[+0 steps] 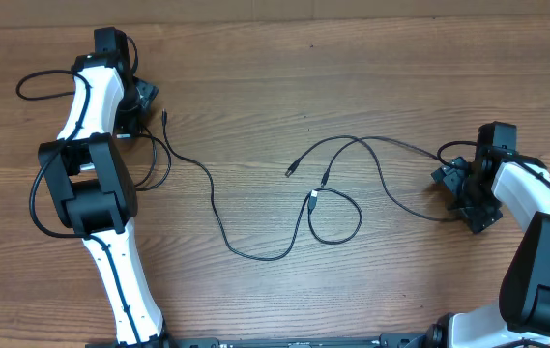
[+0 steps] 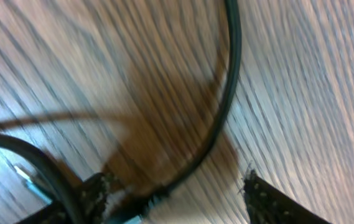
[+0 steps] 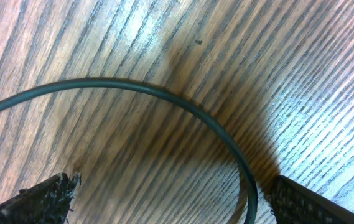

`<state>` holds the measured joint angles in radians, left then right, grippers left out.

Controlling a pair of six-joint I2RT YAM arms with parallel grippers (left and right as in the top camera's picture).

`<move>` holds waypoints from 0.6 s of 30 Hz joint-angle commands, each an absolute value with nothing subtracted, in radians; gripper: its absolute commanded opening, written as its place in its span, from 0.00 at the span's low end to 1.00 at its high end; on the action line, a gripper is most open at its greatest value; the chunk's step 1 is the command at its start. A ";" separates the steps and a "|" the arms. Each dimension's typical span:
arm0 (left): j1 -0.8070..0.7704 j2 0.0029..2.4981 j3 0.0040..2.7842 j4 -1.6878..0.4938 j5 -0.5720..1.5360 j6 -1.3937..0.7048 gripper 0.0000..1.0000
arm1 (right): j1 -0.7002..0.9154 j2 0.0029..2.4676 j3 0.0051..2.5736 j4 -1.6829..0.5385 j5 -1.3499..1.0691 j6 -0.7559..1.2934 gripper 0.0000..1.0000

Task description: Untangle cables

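Thin black cables lie spread over the wooden table (image 1: pixel 255 87). One cable (image 1: pixel 215 208) runs from a plug (image 1: pixel 163 115) beside my left gripper (image 1: pixel 142 106) down and across to the middle. There, a small loop (image 1: pixel 337 217) and other strands (image 1: pixel 381 184) cross, reaching toward my right gripper (image 1: pixel 468 198). In the blurred left wrist view a cable (image 2: pixel 226 93) curves down between the parted fingers of my left gripper (image 2: pixel 177 186), close to the left finger (image 2: pixel 93 193). My right gripper (image 3: pixel 170 186) stands open over a curved cable (image 3: pixel 164 93) that passes near its right finger (image 3: pixel 301 202).
A thicker black wire (image 1: pixel 38 82) loops out from the left arm (image 1: pixel 91 184) at the far left. The right arm (image 1: pixel 535 251) fills the right edge. Small plug ends (image 1: pixel 290 171) lie at the table's middle.
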<state>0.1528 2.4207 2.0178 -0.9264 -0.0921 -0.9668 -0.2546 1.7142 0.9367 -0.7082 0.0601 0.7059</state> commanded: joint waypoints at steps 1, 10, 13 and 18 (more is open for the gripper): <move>0.165 2.463 2.007 -0.916 -0.186 -0.892 0.64 | -0.256 1.719 0.949 -0.700 0.057 0.706 1.00; 0.162 2.466 1.998 -0.916 -0.168 -0.724 0.04 | -0.256 1.719 0.949 -0.700 0.057 0.705 1.00; 0.163 2.461 2.001 -0.917 -0.155 -0.686 0.04 | -0.256 1.719 0.949 -0.700 0.057 0.706 1.00; 0.199 2.422 2.076 -0.949 -0.186 -0.627 0.04 | -0.256 1.719 0.949 -0.700 0.057 0.706 1.00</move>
<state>0.1635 2.4298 2.0258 -0.9291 -0.1658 -0.6903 -0.2546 1.7142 0.9367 -0.7078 0.0605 0.7063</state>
